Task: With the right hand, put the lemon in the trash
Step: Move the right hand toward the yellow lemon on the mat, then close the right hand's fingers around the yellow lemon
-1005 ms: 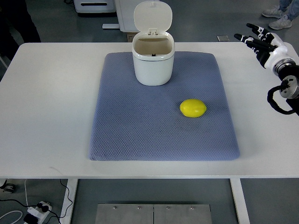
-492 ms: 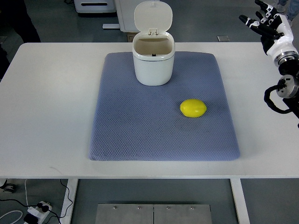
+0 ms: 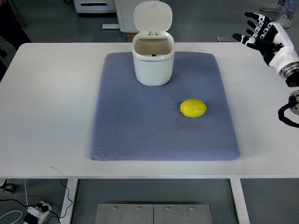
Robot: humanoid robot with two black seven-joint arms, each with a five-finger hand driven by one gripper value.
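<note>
While a power strip (image 3: 37,208) and its cables lie on the floor under the left end, the white desk (image 3: 51,102) carries a blue-grey quilted mat (image 3: 140,126) across its middle. At the far edge of the mat stands a small white trash bin (image 3: 153,63), upright, its hinged lid (image 3: 153,16) tipped back so the mouth shows open; it sits well to the left of the fingers. The lemon (image 3: 193,108) rests on the mat's right half, nearer the robot than the bin and apart from it, lying below and left of the fingers with bare mat and desk between. At the far right edge the right hand (image 3: 264,37) hangs above the desk's far corner, its black-tipped fingers (image 3: 251,17) spread and fanned toward the left, gripping nothing and touching neither lemon nor bin. Its white wrist and dark cabling run off the right border. Beyond the desk, shoes (image 3: 275,7) of a person show on the floor.
</note>
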